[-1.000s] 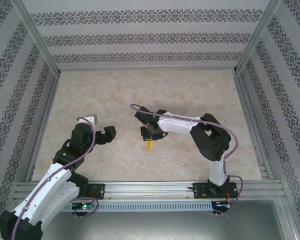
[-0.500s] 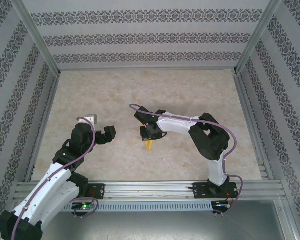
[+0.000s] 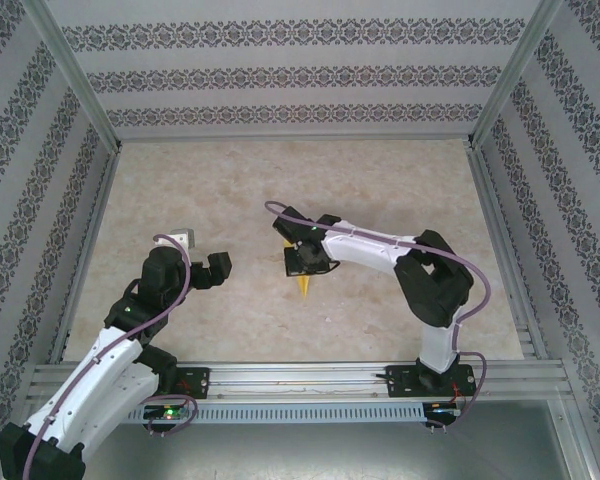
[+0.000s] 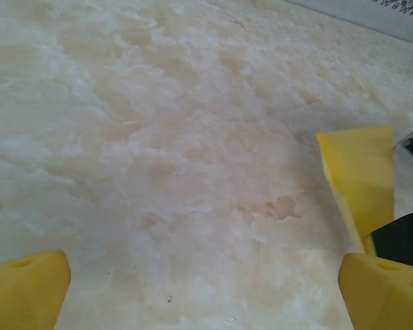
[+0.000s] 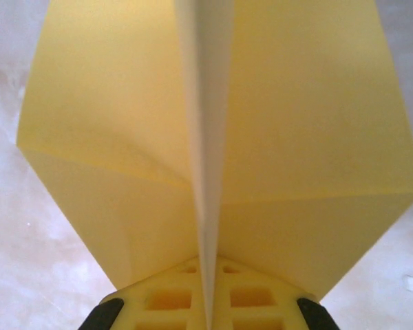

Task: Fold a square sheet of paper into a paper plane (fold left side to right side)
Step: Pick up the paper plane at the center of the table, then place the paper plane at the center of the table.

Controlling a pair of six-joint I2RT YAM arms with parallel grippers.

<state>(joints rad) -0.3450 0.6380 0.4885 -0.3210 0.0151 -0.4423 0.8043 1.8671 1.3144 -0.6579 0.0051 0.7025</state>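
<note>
The paper plane [image 5: 110, 124] is yellow paper with two wings spread either side of a centre keel. My right gripper [image 5: 208, 295] is shut on that keel, its yellow pads [image 5: 168, 299] pressed together on it. From above, the right gripper [image 3: 306, 262] hangs over the middle of the table, and the plane's pointed tip [image 3: 303, 288] sticks out toward the near edge. My left gripper [image 3: 212, 268] stands open to the left of it, holding nothing. In the left wrist view its fingertips [image 4: 24, 289] sit far apart, with the plane [image 4: 358, 179] at the right edge.
The marble-patterned table [image 3: 220, 190] lies inside patterned walls, with metal posts at the corners. A metal rail [image 3: 300, 378] runs along the near edge by the arm bases. Bare tabletop [image 4: 158, 137] lies under the left gripper.
The right gripper has closed fully on the plane's keel. The right arm's elbow has swung to the right and the plane risen slightly. The left arm has not moved.
</note>
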